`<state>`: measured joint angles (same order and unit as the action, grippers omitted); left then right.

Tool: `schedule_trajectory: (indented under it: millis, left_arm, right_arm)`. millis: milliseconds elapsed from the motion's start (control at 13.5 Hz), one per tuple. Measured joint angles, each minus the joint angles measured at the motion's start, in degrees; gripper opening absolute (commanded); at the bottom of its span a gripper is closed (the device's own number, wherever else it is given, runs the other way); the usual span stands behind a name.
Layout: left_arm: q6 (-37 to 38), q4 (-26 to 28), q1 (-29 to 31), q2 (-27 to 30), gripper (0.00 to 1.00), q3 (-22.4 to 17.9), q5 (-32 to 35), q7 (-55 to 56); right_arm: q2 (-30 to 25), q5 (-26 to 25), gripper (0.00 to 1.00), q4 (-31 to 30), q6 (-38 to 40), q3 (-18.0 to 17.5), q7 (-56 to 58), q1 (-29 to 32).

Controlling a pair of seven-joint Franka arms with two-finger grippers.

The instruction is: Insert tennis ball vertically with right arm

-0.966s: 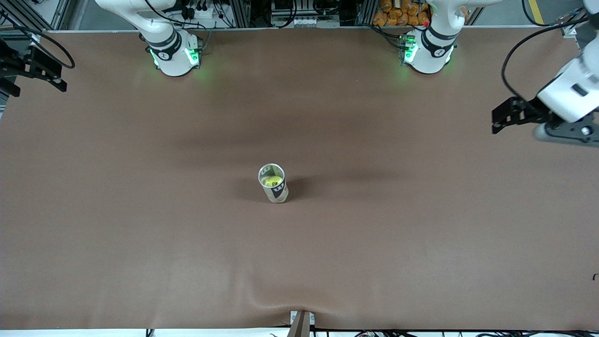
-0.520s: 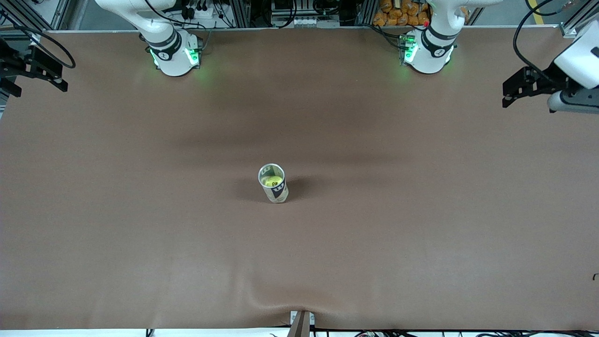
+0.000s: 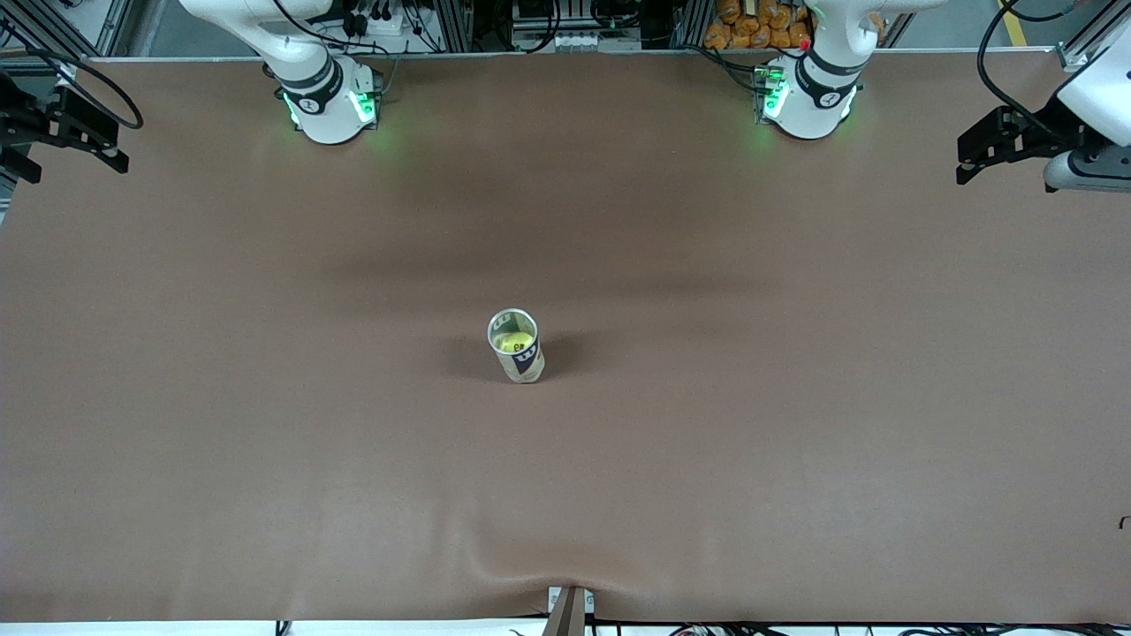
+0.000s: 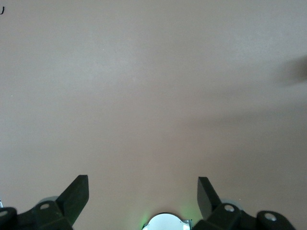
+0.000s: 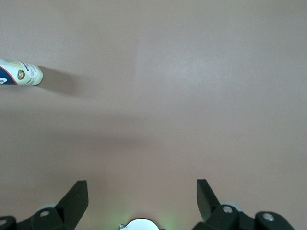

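An upright tube can [image 3: 519,358] stands open-topped in the middle of the brown table. A yellow tennis ball [image 3: 511,339] lies inside it. The can's lower part also shows in the right wrist view [image 5: 19,75]. My right gripper [image 3: 66,150] hangs over the table's edge at the right arm's end, well apart from the can. It is open and empty in its wrist view [image 5: 142,188]. My left gripper [image 3: 972,159] hangs over the left arm's end of the table. It is open and empty in its wrist view [image 4: 143,184].
The right arm's base [image 3: 327,102] and the left arm's base [image 3: 808,97] stand at the table's back edge with green lights. The brown mat bulges at the edge nearest the camera [image 3: 530,565], above a small bracket [image 3: 570,609].
My left gripper has risen and drawn back toward the back edge at its end of the table. The right gripper, the can and the ball have not moved.
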<state>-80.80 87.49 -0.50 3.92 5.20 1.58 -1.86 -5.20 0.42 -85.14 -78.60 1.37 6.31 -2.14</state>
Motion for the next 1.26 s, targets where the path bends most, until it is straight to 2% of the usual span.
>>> schedule_trajectory:
  millis: [520, 966, 1264]
  left_arm:
    - [-1.41, 0.27, 2.12, -1.03, 1.00, 0.06, 0.00, 0.23]
    - [-1.87, 0.26, 1.21, -1.13, 1.00, 0.94, -0.08, 9.55]
    - [-3.22, 0.27, 0.46, -1.46, 1.00, 1.00, -0.08, 9.96]
  right_arm:
    - [0.00, 0.43, 1.00, 0.00, 0.01, -0.10, 0.00, 0.00]
    - [0.01, 0.46, 1.00, 0.00, 0.20, -0.10, 0.00, 0.00]
    - [0.01, 0.47, 1.00, 0.00, 0.27, -0.10, 0.00, 0.00]
